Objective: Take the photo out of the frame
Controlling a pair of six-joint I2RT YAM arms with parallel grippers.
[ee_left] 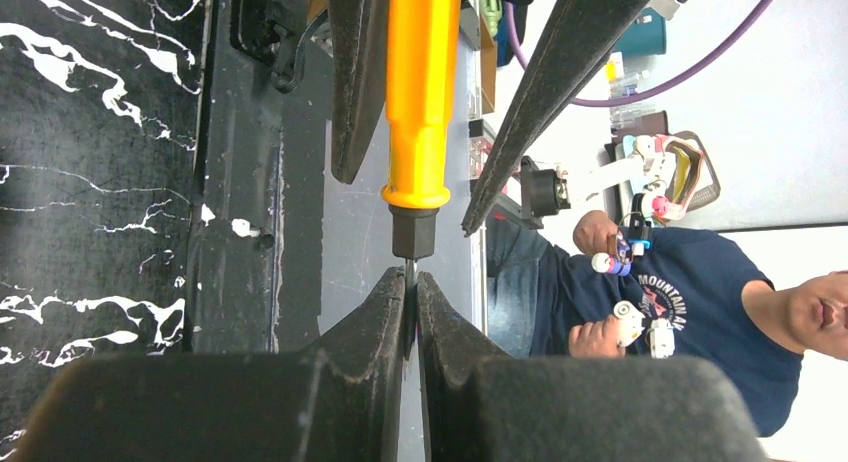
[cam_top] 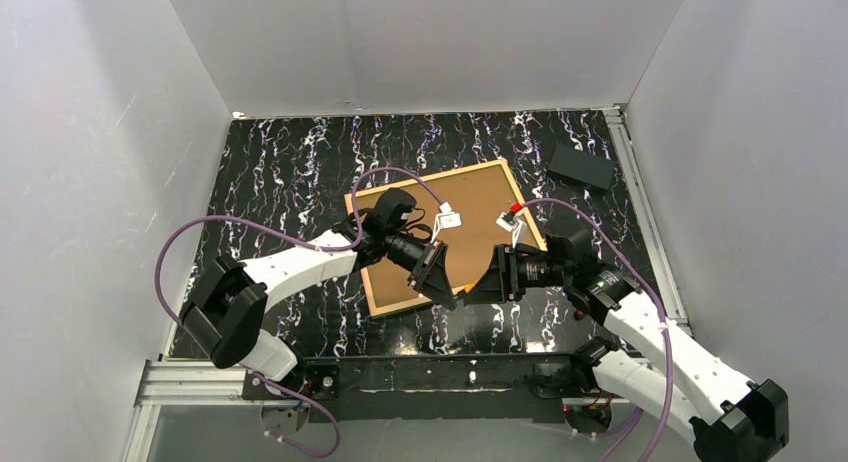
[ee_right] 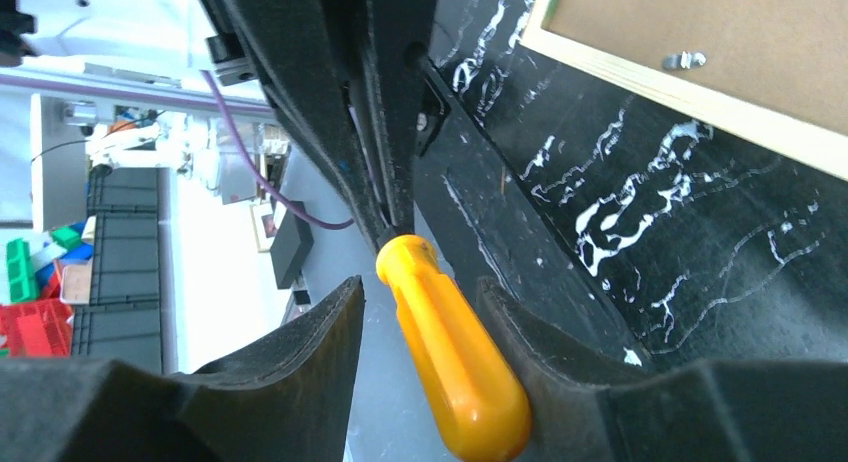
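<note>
A yellow-handled screwdriver (ee_left: 420,92) hangs in the air close to the near edge of the black marbled table (cam_top: 290,172). A dark flat box (cam_top: 580,166) lies in its far right corner. A brown backing panel (cam_top: 470,197) lies skewed mid-table.

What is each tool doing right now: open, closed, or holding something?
Left tool: closed on the metal shaft of the screwdriver.
Right tool: open, spread around its yellow handle, not clamping.
</note>
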